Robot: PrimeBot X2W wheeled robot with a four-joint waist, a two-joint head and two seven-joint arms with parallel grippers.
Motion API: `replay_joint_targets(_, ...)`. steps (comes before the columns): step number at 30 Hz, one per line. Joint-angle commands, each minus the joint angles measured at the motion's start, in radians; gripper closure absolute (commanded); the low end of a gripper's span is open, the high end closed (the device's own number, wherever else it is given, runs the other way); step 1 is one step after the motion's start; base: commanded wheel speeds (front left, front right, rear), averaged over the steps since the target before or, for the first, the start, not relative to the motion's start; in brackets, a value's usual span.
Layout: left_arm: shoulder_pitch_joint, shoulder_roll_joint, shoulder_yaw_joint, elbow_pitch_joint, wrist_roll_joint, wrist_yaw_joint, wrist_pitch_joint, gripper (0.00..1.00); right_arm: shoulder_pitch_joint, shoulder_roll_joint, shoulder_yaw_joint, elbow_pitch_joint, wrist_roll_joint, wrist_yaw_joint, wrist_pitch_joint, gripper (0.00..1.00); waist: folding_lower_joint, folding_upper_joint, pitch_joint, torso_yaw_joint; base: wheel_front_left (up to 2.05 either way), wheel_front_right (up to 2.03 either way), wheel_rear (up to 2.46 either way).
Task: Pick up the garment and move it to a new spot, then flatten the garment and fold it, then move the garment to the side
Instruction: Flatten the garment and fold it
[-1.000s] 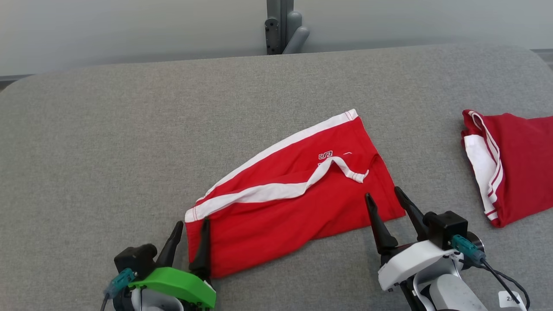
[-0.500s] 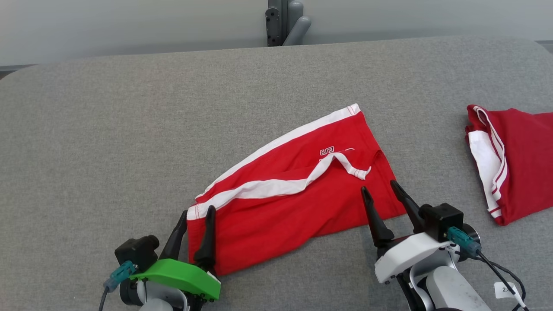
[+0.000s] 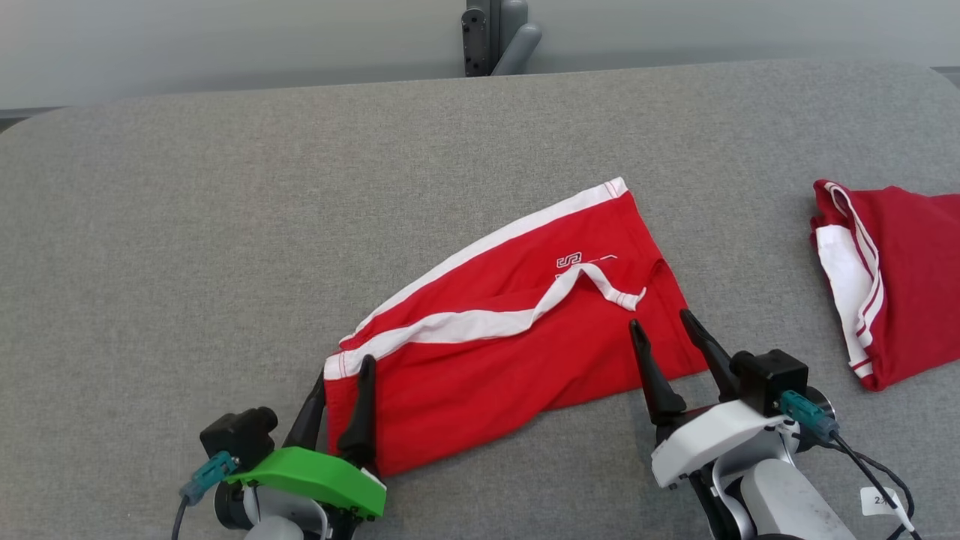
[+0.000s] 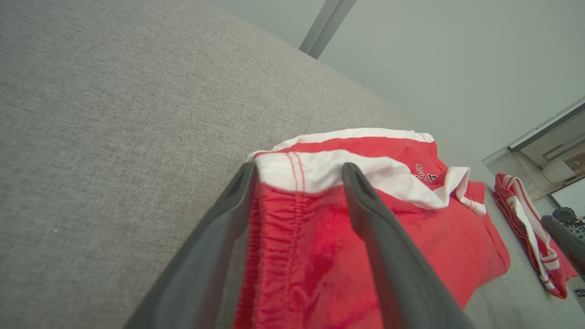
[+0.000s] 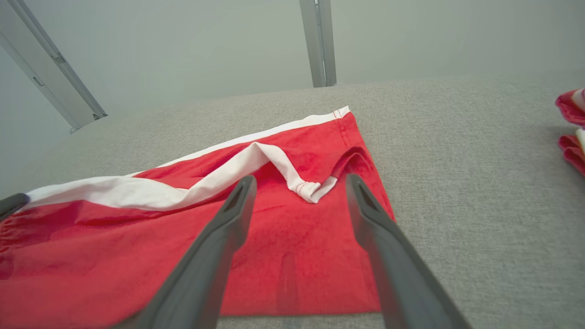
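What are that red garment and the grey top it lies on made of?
The red garment looks like soft knit cloth, perhaps cotton or a blend: matt, creased, with stitched white trim and a gathered elastic edge. The grey surface looks like a woven or felt-like fabric covering, matt and finely flecked; what lies under it cannot be told.

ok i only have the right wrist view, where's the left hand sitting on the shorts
observer: the left hand straddles the waistband corner of the red shorts, one finger on the fabric, the other off its edge over the grey table.
operator: is it clamped
observer: no, its fingers stand apart, nothing pinched.
operator: and the red thing at my right edge
observer: a second red garment with white stripes, lying apart from the shorts.
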Motion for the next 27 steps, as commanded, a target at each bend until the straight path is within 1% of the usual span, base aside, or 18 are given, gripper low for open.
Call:
replay_joint_targets(1,-0.018,0.004,-0.005,-0.002,-0.002,-0.002,0.0,0.3,-0.01,-0.002,-0.003,-0.002,0.005,0.0,-0.002,0.0,0.0,0.0,0.001,0.0,0.0,0.0,0.0)
replay_joint_targets(2,-0.018,0.005,-0.006,-0.006,-0.012,-0.002,0.0,0.48,-0.011,-0.002,-0.003,-0.003,0.006,0.0,-0.002,0.0,0.0,0.0,0.002,0.001,0.0,0.0,0.0)
replay_joint_targets(3,-0.018,0.004,-0.007,-0.009,-0.021,-0.002,0.0,0.57,-0.011,-0.002,-0.003,-0.004,0.008,0.0,-0.002,0.0,0.0,0.0,0.003,0.001,0.0,0.0,0.0)
replay_joint_targets(4,-0.019,0.004,-0.005,-0.014,-0.021,-0.002,0.0,0.6,-0.011,-0.002,-0.004,-0.005,0.009,0.0,-0.002,0.0,0.0,0.0,0.003,0.001,0.0,0.0,0.0)
replay_joint_targets(6,-0.019,0.005,0.004,-0.025,-0.016,-0.002,0.0,0.74,-0.011,-0.002,-0.005,-0.004,0.009,0.0,-0.002,0.0,0.0,0.0,0.004,0.002,0.0,0.0,0.0)
replay_joint_targets(7,-0.018,0.005,0.008,-0.031,-0.012,-0.002,0.0,0.77,-0.011,-0.002,-0.006,-0.002,0.011,0.0,-0.002,0.0,0.0,0.0,0.004,0.002,0.0,0.0,0.0)
replay_joint_targets(9,-0.012,0.004,0.006,-0.031,-0.008,-0.002,0.0,0.77,-0.009,-0.002,-0.007,0.003,0.012,0.0,-0.002,0.0,0.0,0.0,0.003,0.003,0.0,0.0,0.0)
replay_joint_targets(10,-0.012,0.004,0.005,-0.031,-0.007,-0.002,0.0,0.8,-0.007,-0.002,-0.005,0.006,0.018,0.0,-0.002,0.0,0.0,0.0,0.003,0.004,0.0,0.0,0.0)
replay_joint_targets(12,-0.011,0.005,0.006,-0.033,-0.005,-0.002,0.0,0.88,-0.009,-0.002,0.001,0.014,0.029,0.0,-0.002,0.0,0.0,0.0,0.003,0.005,0.0,0.0,0.0)
replay_joint_targets(14,-0.01,0.005,0.008,-0.037,0.002,-0.002,0.0,1.0,-0.026,-0.002,0.012,0.03,0.044,0.0,-0.002,0.0,0.0,0.0,0.005,0.008,0.0,0.0,0.0)
replay_joint_targets(20,-0.011,0.004,-0.005,-0.04,0.017,-0.002,0.0,1.0,-0.084,-0.002,0.063,0.111,0.098,0.0,-0.002,0.0,0.0,0.0,0.015,0.021,0.0,0.0,0.0)
replay_joint_targets(27,-0.023,0.004,-0.031,-0.037,0.017,-0.002,0.0,1.0,-0.154,-0.013,0.076,0.217,0.134,0.0,-0.002,0.0,0.0,0.0,0.028,0.041,0.0,0.0,0.0)
